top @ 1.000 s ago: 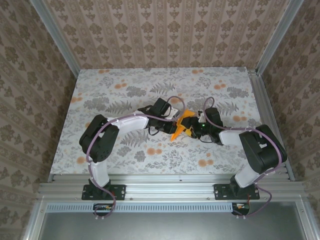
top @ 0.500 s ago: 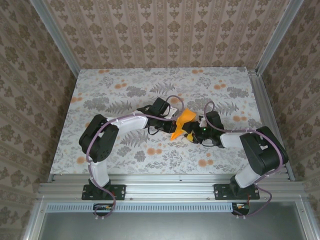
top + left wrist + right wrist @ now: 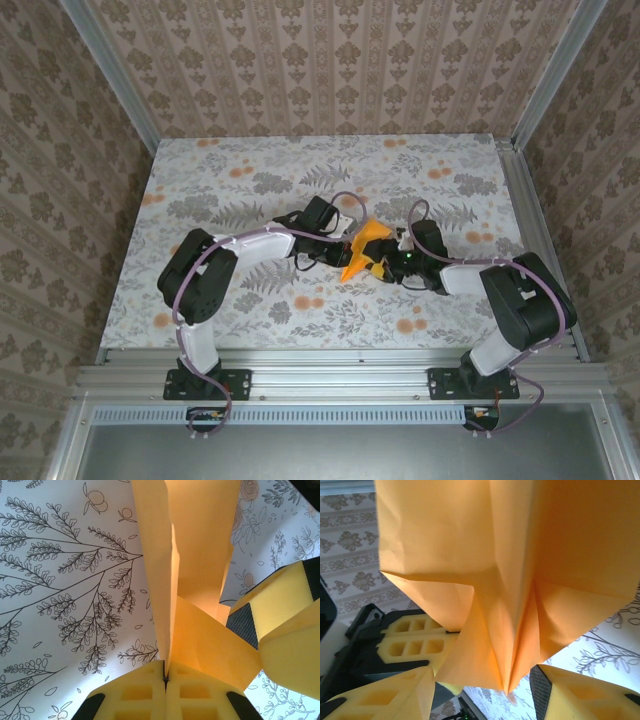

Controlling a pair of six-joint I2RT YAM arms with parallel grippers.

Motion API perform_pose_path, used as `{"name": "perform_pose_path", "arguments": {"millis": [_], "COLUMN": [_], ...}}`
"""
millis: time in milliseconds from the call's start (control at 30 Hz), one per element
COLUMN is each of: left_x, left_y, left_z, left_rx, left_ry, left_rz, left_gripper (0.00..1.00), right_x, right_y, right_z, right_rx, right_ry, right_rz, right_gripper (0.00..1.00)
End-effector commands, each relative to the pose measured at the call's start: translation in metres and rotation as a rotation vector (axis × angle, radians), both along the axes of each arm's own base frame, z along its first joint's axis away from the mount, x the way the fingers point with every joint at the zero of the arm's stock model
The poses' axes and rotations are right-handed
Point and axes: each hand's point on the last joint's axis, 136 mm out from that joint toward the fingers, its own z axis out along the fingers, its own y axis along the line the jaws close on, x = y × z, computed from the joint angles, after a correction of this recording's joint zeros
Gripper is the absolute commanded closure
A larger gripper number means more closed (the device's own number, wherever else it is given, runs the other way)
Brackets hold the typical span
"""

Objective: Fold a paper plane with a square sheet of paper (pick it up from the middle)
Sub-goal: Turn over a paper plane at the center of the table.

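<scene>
1. The square sheet of paper (image 3: 366, 240) is already a creased orange shape with several layers. It sits near the middle of the tabletop (image 3: 200, 180), slightly toward the right edge, between the two arms, and looks lifted off the surface.
2. Left gripper (image 3: 165, 679): the fingers are pressed together on the lower edge of the fold, pinching right at the crease line. The flaps rise and splay out of that pinch.
3. Right gripper (image 3: 485, 675): the fingers stand apart with the folded point of the paper hanging between them. Neither pad clearly touches it, so it is not gripping.
4. Stage, as a judgement: mid-fold, with loose flaps and no narrow dart shape yet.
5. Risk: the one narrow pinch carries the whole paper, so a quick left wrist move could swing or slip it out.
6. Risk: if the right fingers close off the crease, they crush the layers or set a stray crease and the fold goes crooked.
7. Risk: the grippers are crowded. In the left wrist view a right finger (image 3: 282, 615) sits just beside the left pads, so a small misaligned approach bumps them together.
8. Risk: once both grip, pulling apart could tear the thin paper at the crease.
9. Risk: unpressed flaps may spring open.
</scene>
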Motion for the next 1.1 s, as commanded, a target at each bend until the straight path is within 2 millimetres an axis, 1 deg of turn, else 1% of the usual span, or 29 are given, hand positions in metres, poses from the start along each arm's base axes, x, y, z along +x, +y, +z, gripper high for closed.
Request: {"name": "perform_pose_path", "arguments": {"millis": [0,167,433,633,867,1000,1067], "left_x": [0.001,0.0,0.0,-0.001,-0.001,0.0,0.0], "left_y": [0.0,0.0,-0.003,-0.005,-0.008,-0.009,-0.009], "left_z": [0.01,0.01,0.012,0.015,0.015,0.02,0.02], "left_rx": [-0.031,-0.033,-0.051,-0.071,-0.083,-0.097,-0.098], "left_ry": [-0.001,0.002,0.01,0.019,0.035,0.036,0.036], "left_rz": [0.004,0.004,0.007,0.015,0.022,0.028,0.03], "left_gripper": [0.97,0.97,0.97,0.97,0.97,0.97,0.97], "right_x": [0.004,0.005,0.012,0.014,0.016,0.013,0.013], "right_y": [0.007,0.007,0.011,0.013,0.016,0.015,0.016], "right_z": [0.007,0.0,0.005,0.0,0.005,-0.003,-0.004], "right_rx": [0.031,0.025,0.066,0.084,0.09,0.068,0.073], "right_ry": [-0.013,-0.006,-0.029,-0.023,-0.049,-0.035,-0.037], "right_rz": [0.017,0.017,0.001,-0.012,-0.012,-0.016,-0.014], "right_gripper": [0.44,0.44,0.45,0.45,0.45,0.46,0.46]}}
